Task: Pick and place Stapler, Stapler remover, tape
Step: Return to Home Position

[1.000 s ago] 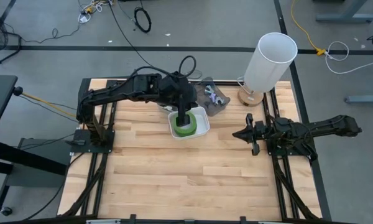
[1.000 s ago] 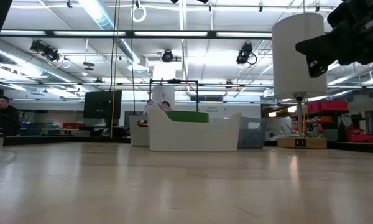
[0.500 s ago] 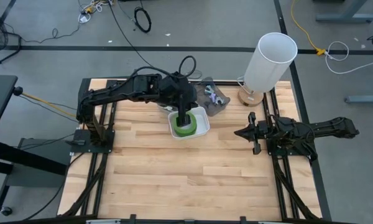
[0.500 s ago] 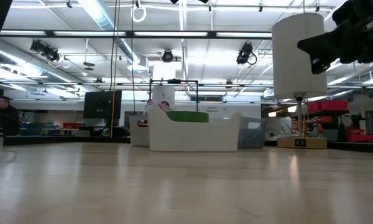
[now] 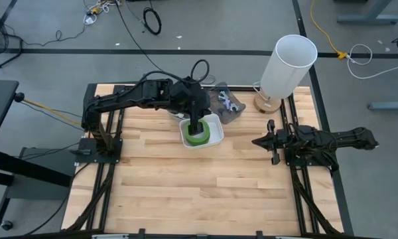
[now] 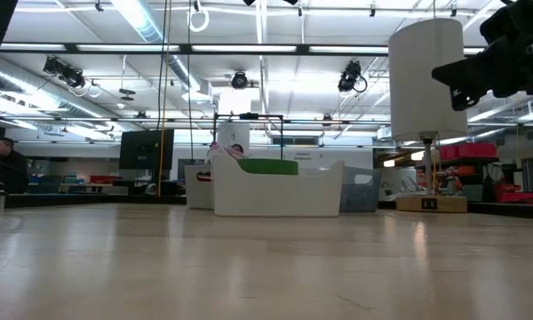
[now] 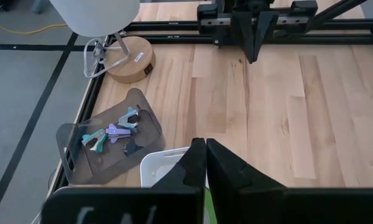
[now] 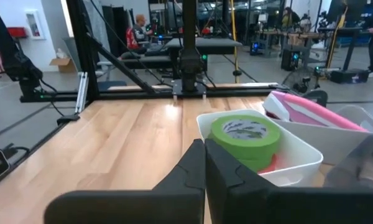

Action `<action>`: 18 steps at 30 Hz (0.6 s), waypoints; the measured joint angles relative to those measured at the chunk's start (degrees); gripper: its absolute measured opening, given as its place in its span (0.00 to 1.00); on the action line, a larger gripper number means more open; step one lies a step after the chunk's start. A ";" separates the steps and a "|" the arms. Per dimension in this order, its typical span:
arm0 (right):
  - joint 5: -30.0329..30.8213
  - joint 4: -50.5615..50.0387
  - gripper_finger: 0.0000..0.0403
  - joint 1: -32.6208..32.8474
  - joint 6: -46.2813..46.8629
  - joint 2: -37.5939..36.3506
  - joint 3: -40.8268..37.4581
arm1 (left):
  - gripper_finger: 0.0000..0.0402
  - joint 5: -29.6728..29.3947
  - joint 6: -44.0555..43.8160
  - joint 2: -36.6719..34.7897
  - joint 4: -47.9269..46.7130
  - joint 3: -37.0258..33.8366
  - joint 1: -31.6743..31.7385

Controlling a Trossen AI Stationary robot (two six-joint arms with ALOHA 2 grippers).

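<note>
**Tape rolls lying in the white bin, left end effector hanging over them**

Tape [image 8: 245,135]: flat matte green rings with open centres are sitting stacked, with a red edge showing beneath. The stack is filling much of the white bin [image 5: 215,136], a glossy, rounded plastic tub standing on the pale wood-plank tabletop [image 5: 186,186].

Left end effector [image 5: 198,126] is pointing down directly over the stack in the high view. Its dark fingers [image 7: 196,158] are pressing together, nothing between them. Whether the tips are touching the tape, cannot tell.

Right end effector [image 5: 255,141] is hanging at the right side of the tabletop, well apart from the bin. Its fingers [image 8: 196,162] are closed together and aiming toward the tape.

Small coloured staple removers [image 7: 109,137] are lying in a smoky translucent tray [image 7: 71,140] just beside the bin. A pink stapler [image 8: 304,112] is showing behind it.
</note>
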 joint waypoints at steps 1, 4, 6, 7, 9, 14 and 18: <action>0.00 -0.11 0.00 0.00 -0.28 -0.40 0.02 | 0.04 0.00 0.02 0.00 -0.02 0.00 0.00; 0.16 -1.04 0.00 0.00 -0.94 -1.57 0.02 | 0.04 0.00 0.06 0.00 0.00 0.00 0.00; 0.82 -2.20 0.00 0.00 -1.10 -2.59 0.00 | 0.04 0.00 0.06 0.00 0.00 0.00 0.00; 1.32 -2.56 0.00 0.00 -0.93 -3.16 0.00 | 0.04 0.00 0.05 0.00 -0.01 0.00 0.00; 1.94 -2.70 0.00 0.00 -0.70 -4.20 0.00 | 0.04 0.00 0.04 0.00 0.00 0.00 0.00; 1.95 -2.77 0.00 0.00 -1.66 -6.12 0.01 | 0.04 0.00 0.02 0.00 0.00 0.00 0.00; 2.83 -4.17 0.00 -0.02 -2.04 -6.93 0.02 | 0.04 0.00 0.02 0.00 0.00 0.00 0.00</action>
